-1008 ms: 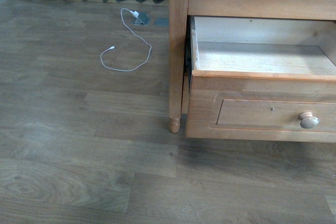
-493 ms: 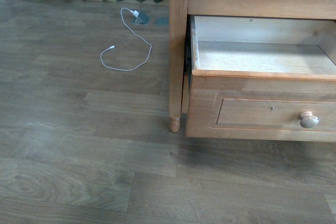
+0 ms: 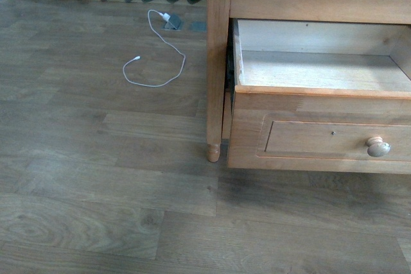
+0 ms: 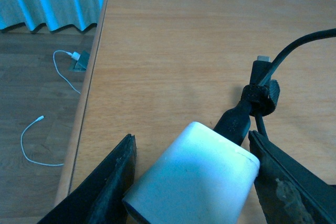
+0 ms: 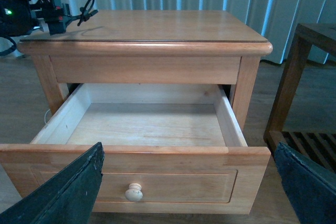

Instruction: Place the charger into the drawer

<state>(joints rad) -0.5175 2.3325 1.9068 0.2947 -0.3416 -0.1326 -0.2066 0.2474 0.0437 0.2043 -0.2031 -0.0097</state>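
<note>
My left gripper [image 4: 197, 184] is shut on the charger [image 4: 194, 174], a white block held between the two dark fingers. Its black cable [image 4: 257, 100] loops out past the jaws. The gripper holds it just above the nightstand's wooden top [image 4: 168, 61]. In the right wrist view the left gripper [image 5: 31, 11] shows over the top's left corner. The drawer [image 3: 321, 72] is pulled open, with a pale interior holding nothing and a round knob [image 3: 378, 147]. My right gripper [image 5: 189, 192] is open in front of the drawer [image 5: 147, 124], holding nothing.
A thin white cable [image 3: 154, 56] lies on the wood floor left of the nightstand, running to a small plug [image 3: 168, 18] near the curtains. It also shows in the left wrist view [image 4: 37, 140]. A wooden slatted stand [image 5: 299, 77] is to the nightstand's right.
Only dark bits at the top edge of the front view shift slightly. The drawer and the floor cable have not moved.
</note>
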